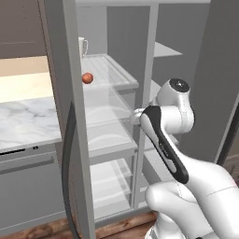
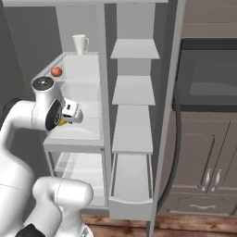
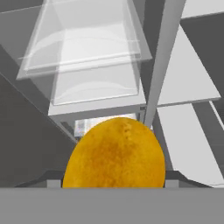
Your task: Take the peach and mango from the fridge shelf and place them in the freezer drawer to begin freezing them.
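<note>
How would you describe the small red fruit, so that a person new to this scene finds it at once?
Look into the open fridge, at the ridged fridge shelf high on its left side, where a white mug stands at the back. The peach lies near that shelf's front edge. It is small, round and red-pink, unlike the tall white mug.

I see the mango (image 3: 114,153) large and close at the bottom of my hand view, its yellow-orange skin mottled darker near the middle. Small grey edges of the end effector (image 3: 114,183) flank it low on either side, so it sits gripped between them. Beyond it, translucent shelves (image 3: 87,39) are stacked on the left, a grey upright post (image 3: 162,65) rises beside them, and flat grey shelves (image 3: 188,83) lie to the right
</note>
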